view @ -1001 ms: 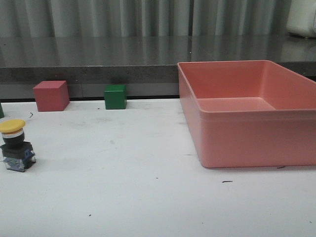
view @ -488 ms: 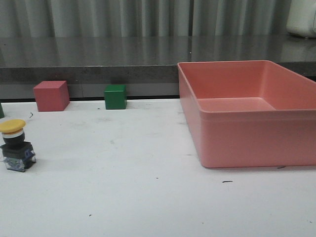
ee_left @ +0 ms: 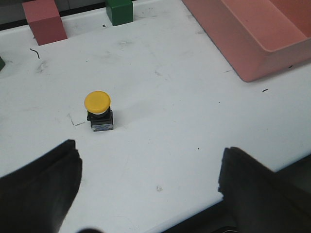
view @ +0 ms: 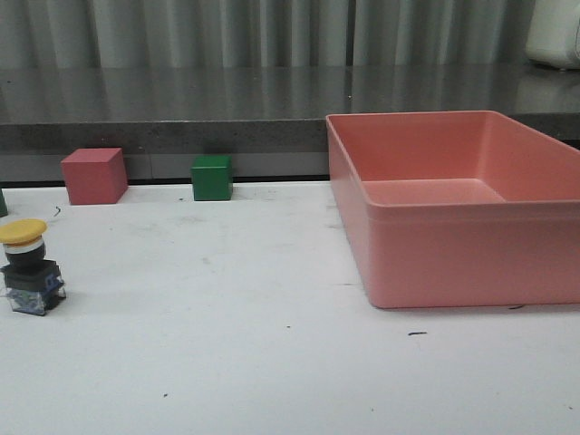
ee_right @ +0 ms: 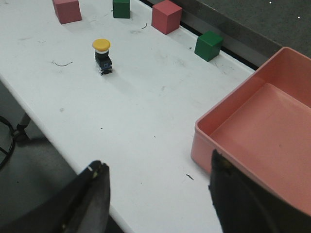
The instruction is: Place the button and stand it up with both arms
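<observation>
The button (view: 27, 266) stands upright on the white table at the far left, yellow cap on top of its dark blocky base. It also shows upright in the left wrist view as the button (ee_left: 98, 112) and in the right wrist view as the button (ee_right: 102, 57). My left gripper (ee_left: 148, 153) is open, high above the table's near edge, well short of the button, with nothing between its fingers. My right gripper (ee_right: 158, 167) is open too, over the near edge beside the pink bin, far from the button. Neither arm appears in the front view.
A large pink bin (view: 458, 204) fills the right side of the table. A red cube (view: 93, 175) and a green cube (view: 212, 178) sit along the back edge. Beyond them runs a dark ledge (view: 181, 127). Further cubes (ee_right: 66, 9) lie at the far left.
</observation>
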Robot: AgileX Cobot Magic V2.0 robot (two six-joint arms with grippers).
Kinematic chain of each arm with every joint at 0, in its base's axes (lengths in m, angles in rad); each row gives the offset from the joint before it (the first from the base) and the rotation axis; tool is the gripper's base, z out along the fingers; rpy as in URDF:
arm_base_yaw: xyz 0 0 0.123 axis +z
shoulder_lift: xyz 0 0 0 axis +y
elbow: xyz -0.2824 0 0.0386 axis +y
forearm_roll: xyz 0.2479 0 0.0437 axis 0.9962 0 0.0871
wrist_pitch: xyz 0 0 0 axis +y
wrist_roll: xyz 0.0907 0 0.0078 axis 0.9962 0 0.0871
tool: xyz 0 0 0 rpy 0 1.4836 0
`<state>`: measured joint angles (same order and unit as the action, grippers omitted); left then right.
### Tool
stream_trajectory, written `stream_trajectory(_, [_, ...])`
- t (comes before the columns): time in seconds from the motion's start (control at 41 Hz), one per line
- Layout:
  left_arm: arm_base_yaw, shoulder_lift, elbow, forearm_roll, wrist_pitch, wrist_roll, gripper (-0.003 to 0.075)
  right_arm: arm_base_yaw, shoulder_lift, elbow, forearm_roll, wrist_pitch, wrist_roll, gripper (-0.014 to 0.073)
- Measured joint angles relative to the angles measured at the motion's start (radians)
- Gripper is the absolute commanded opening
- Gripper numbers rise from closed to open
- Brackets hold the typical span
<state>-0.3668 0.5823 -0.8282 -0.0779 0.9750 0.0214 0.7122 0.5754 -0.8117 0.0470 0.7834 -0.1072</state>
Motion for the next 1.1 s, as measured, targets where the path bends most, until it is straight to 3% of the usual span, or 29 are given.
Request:
stream_trajectory(0.098, [0.000,0.000,0.000,0.002,0.000,0.000,0.0452,0.000,0.000,0.000,0.000,0.000,0.000,0.0334])
stream_trajectory(0.269, [0.000,0.000,0.000,0.002,0.000,0.000,0.0182,0.000,0.000,0.000,0.000,0.000,0.000,0.0008])
stream_trajectory(0.342, [0.000,0.000,0.000,0.002,0.000,-0.002,0.0097,0.000,0.000,0.000,0.000,0.000,0.000,-0.0074])
stream_trajectory(0.488, [0.000,0.000,0.000,0.002,0.000,-0.001,-0.0019,0.000,0.000,0.000,0.000,0.000,0.000,-0.0068])
stream_trajectory(0.879, [0.000,-0.003,0.002,0.002,-0.004,-0.001,-0.0020,0.000,0.000,0.000,0.000,0.000,0.000,-0.0068])
stream_trajectory(1.098, [0.075,-0.091,0.101,0.049,-0.142,-0.001,-0.0020,0.000,0.000,0.000,0.000,0.000,0.000,-0.0068])
